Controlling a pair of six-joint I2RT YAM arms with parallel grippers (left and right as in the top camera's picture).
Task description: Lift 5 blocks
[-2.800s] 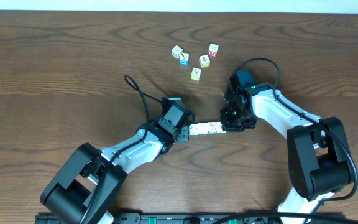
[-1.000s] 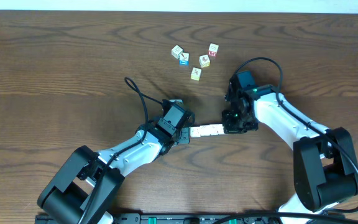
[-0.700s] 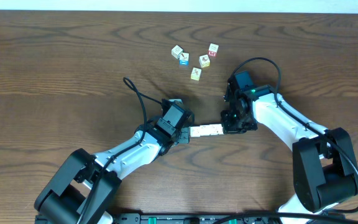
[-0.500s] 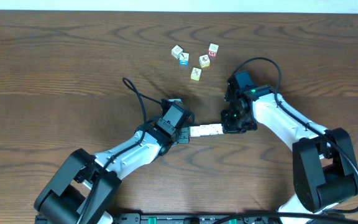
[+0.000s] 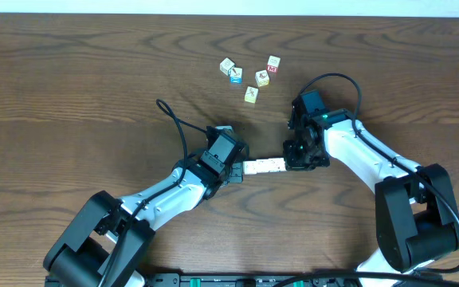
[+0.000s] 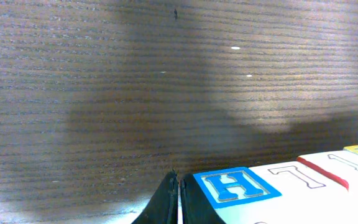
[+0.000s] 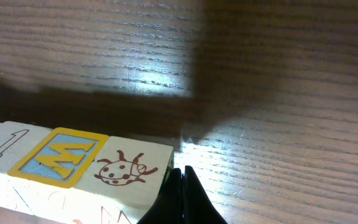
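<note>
The blocks [image 5: 263, 166] form a short cream row of cubes end to end at mid-table. My left gripper [image 5: 241, 170] is shut, and its closed tips press on the row's left end. My right gripper [image 5: 288, 162] is shut too and presses on the right end. The left wrist view has the closed tips [image 6: 177, 186] beside a block with a blue H [image 6: 235, 185]. The right wrist view has the closed tips [image 7: 182, 177] against the ladybug block [image 7: 126, 171], next to a yellow M block [image 7: 58, 155]. The row casts a dark shadow on the wood and looks slightly raised.
Several loose cubes lie at the back of the table: a cream one [image 5: 227, 65], a blue-faced one [image 5: 236, 75], a yellowish one [image 5: 251, 95] and a red-faced one [image 5: 272, 64]. A black cable [image 5: 178, 123] loops by the left arm.
The row and both shut grippers hold nearly the same place. Only the rear links of the arms have shifted slightly.
</note>
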